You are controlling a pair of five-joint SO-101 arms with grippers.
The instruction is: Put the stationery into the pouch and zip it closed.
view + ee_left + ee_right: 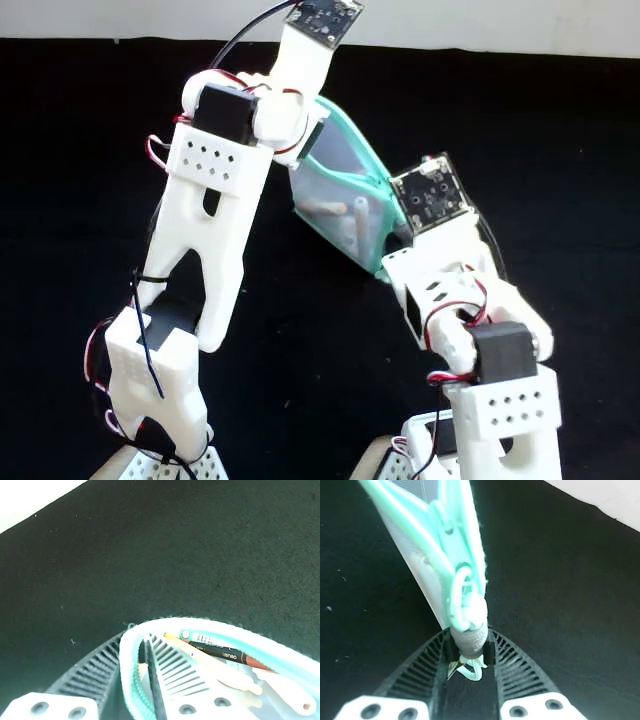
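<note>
A translucent pouch [345,205] with mint-green trim hangs above the black table, held between both arms. My left gripper [308,150] is shut on the rim of the pouch's open mouth [131,680], one finger inside and one outside. Inside lie a black pen [225,655] and cream-coloured pens [232,676]. My right gripper [392,250] is shut on the grey end [469,639] at the pouch's other, lower end, just below the mint zip pull [461,597]. The zip line runs away from that gripper along the pouch's top edge.
Black cloth [560,150] covers the table all around the arms. A pale wall strip [500,20] runs along the far edge. The two arm bases [160,450] stand at the near edge.
</note>
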